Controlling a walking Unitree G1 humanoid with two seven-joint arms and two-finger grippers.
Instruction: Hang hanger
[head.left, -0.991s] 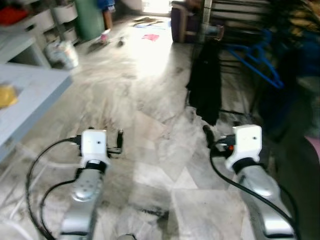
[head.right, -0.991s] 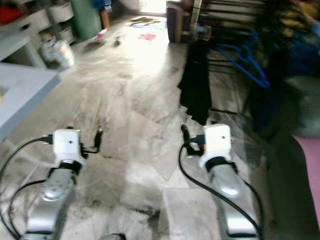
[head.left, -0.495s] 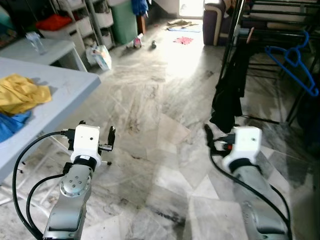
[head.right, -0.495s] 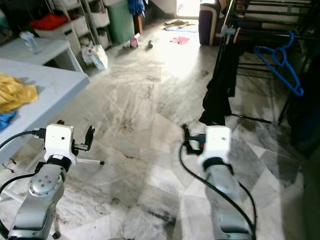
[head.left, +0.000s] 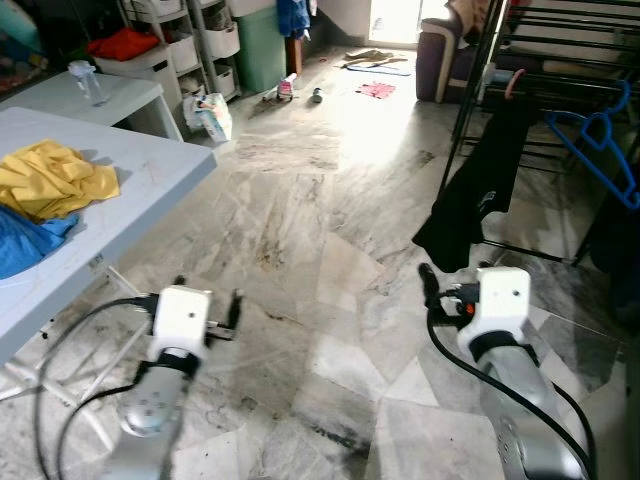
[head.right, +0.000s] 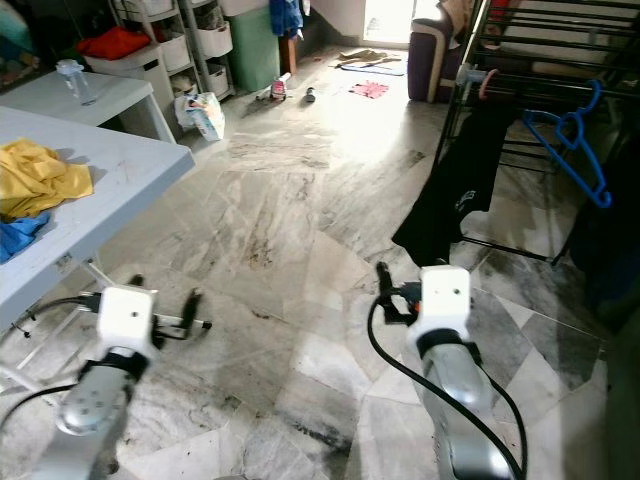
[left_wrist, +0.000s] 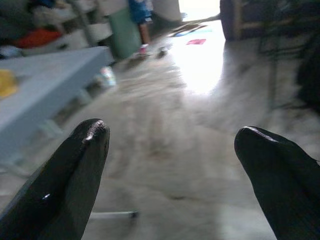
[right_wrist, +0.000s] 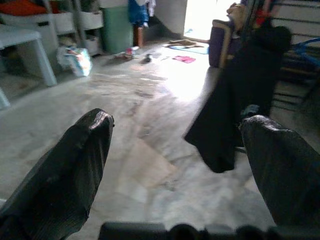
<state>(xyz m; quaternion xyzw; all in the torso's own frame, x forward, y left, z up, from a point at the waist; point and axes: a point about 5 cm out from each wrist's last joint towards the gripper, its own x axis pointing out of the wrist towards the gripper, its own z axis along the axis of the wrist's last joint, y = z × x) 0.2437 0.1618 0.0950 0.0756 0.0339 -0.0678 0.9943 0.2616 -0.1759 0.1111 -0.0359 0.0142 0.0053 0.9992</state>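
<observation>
I have both arms held out low over the marble floor (head.left: 300, 230). My left gripper (left_wrist: 172, 165) sits at about seven o'clock in the head view, its fingers (left_wrist: 70, 180) spread wide apart with nothing between them — just floor and the edge of the grey table (head.left: 130, 190) ahead of it. My right gripper (right_wrist: 175, 165) is at about five o'clock, jaws likewise wide apart and empty; through its wrist camera I see a black garment (right_wrist: 235, 100) hanging straight in front of it.

The blue hanger (head.right: 570, 140) is up at two o'clock, hooked on the dark drying rack (head.left: 560, 70), well apart from both grippers. The black garment drapes off the near end of the same rack, between the hanger and my right arm, its lower hem close above the right wrist housing in the head view.

On the table at nine o'clock lies a crumpled yellow cloth (head.left: 55, 180), with a blue cloth (head.left: 25, 245) touching it on the near side. Beyond, at eleven o'clock, stands a lower white table (head.left: 110, 95) with a clear cup (head.left: 85, 82) on it, a plastic bag (head.left: 208, 115) on the floor beside it, and white drawers (head.left: 190, 50) behind.
</observation>
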